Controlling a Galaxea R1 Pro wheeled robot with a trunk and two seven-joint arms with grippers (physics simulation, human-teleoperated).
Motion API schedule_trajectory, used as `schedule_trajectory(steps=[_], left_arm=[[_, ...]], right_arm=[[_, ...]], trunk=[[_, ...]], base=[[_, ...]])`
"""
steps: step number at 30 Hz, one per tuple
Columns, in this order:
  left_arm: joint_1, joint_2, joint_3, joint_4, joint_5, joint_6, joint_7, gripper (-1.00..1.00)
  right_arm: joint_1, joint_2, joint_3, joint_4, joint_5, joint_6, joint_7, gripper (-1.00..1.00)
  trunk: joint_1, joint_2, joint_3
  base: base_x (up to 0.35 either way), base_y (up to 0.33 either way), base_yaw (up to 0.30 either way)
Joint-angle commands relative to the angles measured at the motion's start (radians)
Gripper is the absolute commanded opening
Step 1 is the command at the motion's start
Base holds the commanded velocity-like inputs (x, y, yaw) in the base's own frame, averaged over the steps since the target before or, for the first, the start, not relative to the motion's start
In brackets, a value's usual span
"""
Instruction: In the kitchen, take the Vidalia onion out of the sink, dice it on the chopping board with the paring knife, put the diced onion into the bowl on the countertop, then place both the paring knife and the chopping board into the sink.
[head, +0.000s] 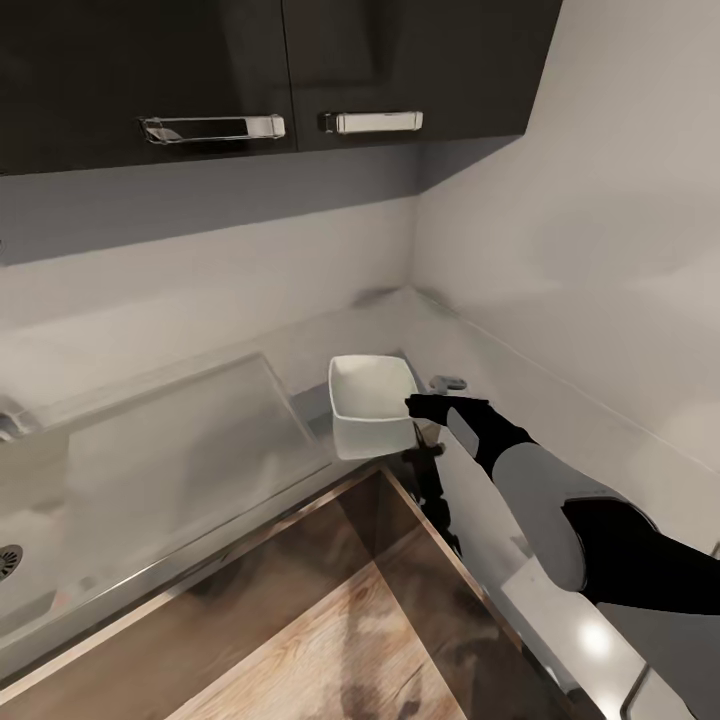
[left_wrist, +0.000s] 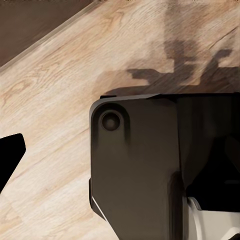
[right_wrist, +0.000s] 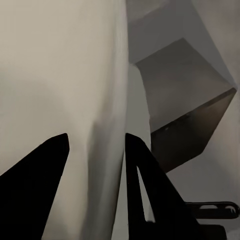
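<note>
Clearly the right gripper (head: 418, 404) is clamped on the near right rim of the bowl (head: 365, 395), its fingers (right_wrist: 37, 175) straddling the white wall. That bowl is above the counter (head: 520, 375) beside the sink (head: 150, 470). Whether the left gripper is open I cannot tell.

I see the white squarish bowl (head: 370, 405) tilted on its side above the grey countertop (head: 480, 350), its opening facing up and toward me. The sink (head: 150, 470), with its drain, lies just beside it; whether the bowl touches the counter I cannot tell.
</note>
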Motion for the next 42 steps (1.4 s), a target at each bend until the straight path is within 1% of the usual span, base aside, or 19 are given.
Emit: schedule_trajectory(steps=[1, 19, 42], left_arm=[[0.000, 0.002, -0.006, -0.001, 0.009, -0.002, 0.008, 1.00], [0.000, 0.003, -0.006, -0.001, 0.010, -0.002, 0.007, 1.00], [0.000, 0.003, -0.006, 0.000, 0.010, -0.002, 0.008, 1.00]], right_arm=[[0.000, 0.000, 0.002, -0.001, -0.008, 0.006, -0.001, -1.00], [0.000, 0.000, 0.002, -0.001, -0.010, 0.006, 0.000, -1.00], [0.000, 0.000, 0.003, -0.001, -0.011, 0.006, 0.002, -1.00]], trunk=[[0.001, -0.002, 0.000], [0.001, -0.002, 0.028], [0.001, -0.002, 0.064]], base=[[0.000, 0.000, 0.000], [-0.013, 0.000, 0.000], [-0.297, 0.086, 0.004]])
